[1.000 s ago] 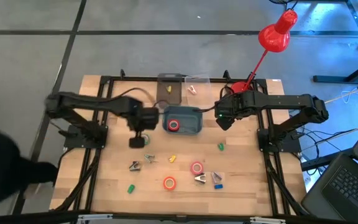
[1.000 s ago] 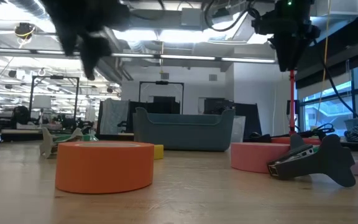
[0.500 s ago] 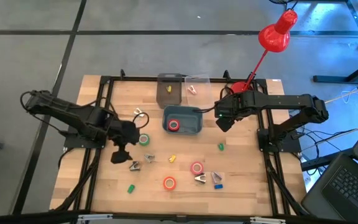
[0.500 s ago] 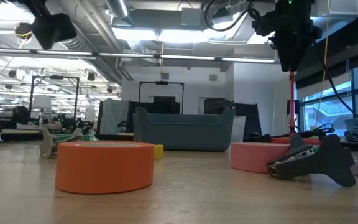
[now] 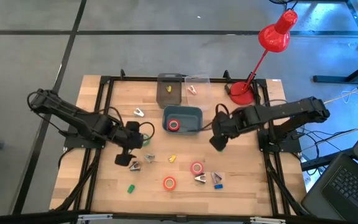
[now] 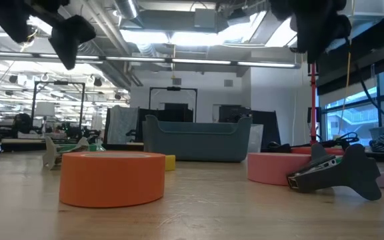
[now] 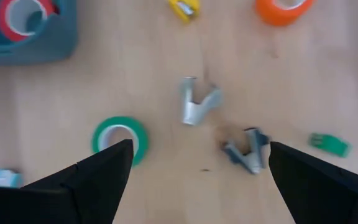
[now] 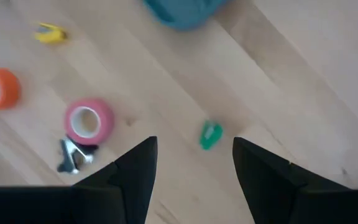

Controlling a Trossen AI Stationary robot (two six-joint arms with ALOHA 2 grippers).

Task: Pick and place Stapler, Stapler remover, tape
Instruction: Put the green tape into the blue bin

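The left gripper (image 5: 124, 160) hangs over the left half of the wooden bench (image 5: 241, 186), its jaws spread wide and holding nothing, and its wrist view looks down between them onto a green roll of tape (image 7: 120, 138), two small metal staple removers (image 7: 196, 104) lying near each other, and a little green block (image 7: 329, 144) off to one side. The right gripper (image 5: 217, 143) hovers just right of the blue-grey bin (image 5: 192, 114) at the middle of the bench, jaws likewise parted and empty, above a small green clip (image 8: 211, 134). One red roll of tape (image 5: 174, 125) already lies inside the bin. Toward the front of the bench sit an orange roll (image 5: 169, 183) and a pink roll (image 5: 196, 167), well apart from the bin, with another staple remover (image 5: 200, 179) just beside the pink one (the two rolls fill the foreground of the low view). A red desk lamp (image 5: 272, 36) stands at the far right corner. No stapler can be made out with certainty.
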